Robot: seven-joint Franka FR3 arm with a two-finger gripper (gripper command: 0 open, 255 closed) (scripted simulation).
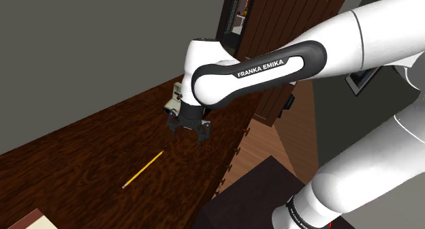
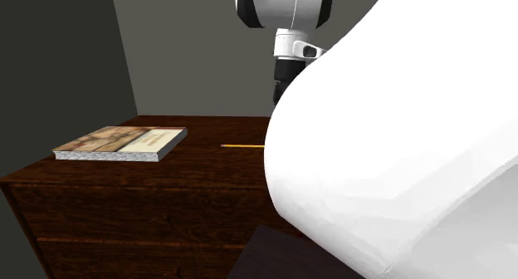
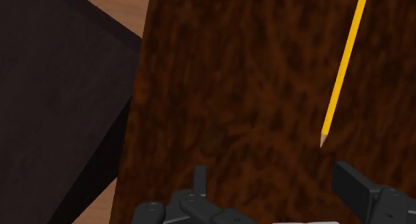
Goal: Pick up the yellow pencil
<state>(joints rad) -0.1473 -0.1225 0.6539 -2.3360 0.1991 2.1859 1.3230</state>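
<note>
Pencil first: the yellow pencil [image 1: 142, 170] lies flat on the dark wooden dresser top [image 1: 75, 159], well in from the edge, with its pink eraser end pointing toward the shoulder view's lower left. We see the gripper [image 1: 189, 129] hanging above the wood just beyond the pencil's sharpened end, holding nothing. Its fingers [image 3: 351, 183] stand wide apart, which suits an approach, since they need that gap to straddle so thin a shaft. In the wrist view the pencil runs away from the hand, its tip near one finger and off the middle of the gap, so we judge the hand is not yet lined up over it. How high the gripper sits above the surface is hard for us to tell; it seems well clear. The next move, we think, calls for a shift toward the pencil's middle, a turn so the fingers close across it, then a descent. A book [image 2: 124, 143] lies farther along the top, apart from the pencil and out of the way.
</note>
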